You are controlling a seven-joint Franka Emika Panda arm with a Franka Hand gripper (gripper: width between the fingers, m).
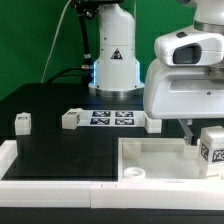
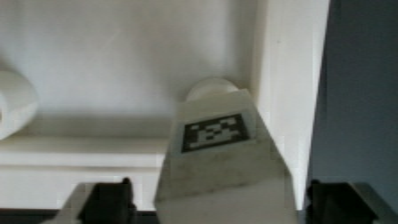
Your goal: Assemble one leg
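My jaws are closing on the small white plastic tagged leg (image 2: 215, 150); line it upright (no tilt), screw into large white tray's (image 1: 160, 160) corner socket.

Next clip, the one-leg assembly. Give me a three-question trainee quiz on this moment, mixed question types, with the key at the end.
1. Fill in: two loose legs lie on the black table, to the exterior view's ____ of the marker board.
2. In the exterior view, the leg at the gripper is over which? A) the marker board B) the white tray-like part C) the robot's base
3. True or false: the leg between the fingers shows its tag to the wrist camera.

Key: 1 left; 2 B; 3 true.
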